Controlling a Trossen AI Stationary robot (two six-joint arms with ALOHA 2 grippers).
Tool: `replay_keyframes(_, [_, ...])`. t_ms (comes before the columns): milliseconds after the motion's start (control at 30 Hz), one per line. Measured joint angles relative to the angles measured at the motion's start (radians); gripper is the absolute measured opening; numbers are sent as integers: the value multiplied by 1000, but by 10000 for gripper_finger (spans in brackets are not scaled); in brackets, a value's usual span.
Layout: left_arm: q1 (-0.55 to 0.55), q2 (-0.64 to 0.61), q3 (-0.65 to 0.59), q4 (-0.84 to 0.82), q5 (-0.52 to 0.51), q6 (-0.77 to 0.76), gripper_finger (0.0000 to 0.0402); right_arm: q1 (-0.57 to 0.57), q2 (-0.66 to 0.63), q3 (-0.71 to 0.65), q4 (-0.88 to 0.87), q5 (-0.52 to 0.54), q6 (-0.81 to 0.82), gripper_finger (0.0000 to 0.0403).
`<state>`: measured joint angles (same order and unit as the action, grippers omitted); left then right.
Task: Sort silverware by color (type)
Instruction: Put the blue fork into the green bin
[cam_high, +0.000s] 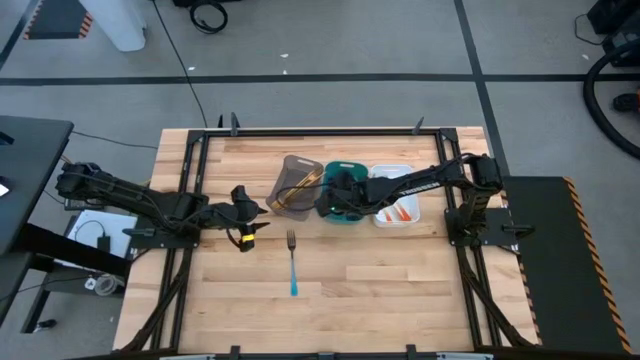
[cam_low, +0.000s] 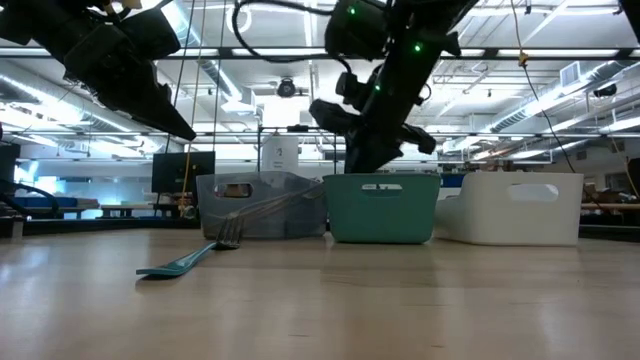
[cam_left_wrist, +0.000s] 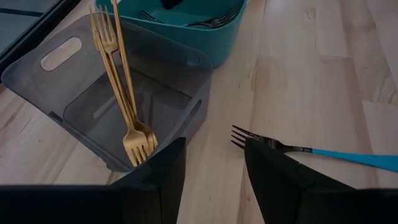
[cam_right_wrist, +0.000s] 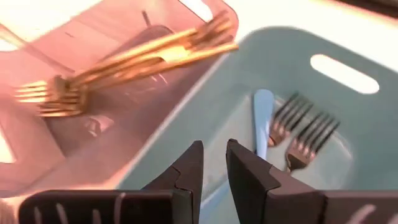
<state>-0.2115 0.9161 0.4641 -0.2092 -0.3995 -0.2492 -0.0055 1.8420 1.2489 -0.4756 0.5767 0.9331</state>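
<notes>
- Currently, at nine o'clock on the table (cam_high: 400, 300), the left gripper (cam_high: 262, 210) is hovering with fingers spread and holding nothing, aiming toward the one fork not yet sorted.
- That blue-handled fork (cam_high: 292, 262) is lying flat near six o'clock, tines pointing to twelve, apart from every tray.
- Gold forks (cam_left_wrist: 127, 106) are leaning in the grey-brown tray (cam_high: 290, 168) near twelve o'clock, grouped by colour.
- The right gripper (cam_high: 338, 190) is hanging over the teal tray (cam_high: 349, 217), fingers slightly parted around nothing; dark forks (cam_right_wrist: 298, 127) are lying below it, probably just dropped.
- Orange-handled pieces (cam_high: 400, 212) are sitting in the white tray (cam_high: 392, 171) toward two o'clock.
</notes>
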Motion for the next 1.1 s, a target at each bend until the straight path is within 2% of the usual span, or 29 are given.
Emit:
replay_keyframes(500, [0,0,0,1,0,0,172,54,0,94,13,29,-86,78])
replay_keyframes(1100, [0,0,0,2,0,0,172,107,0,97,217,-6,-269,78])
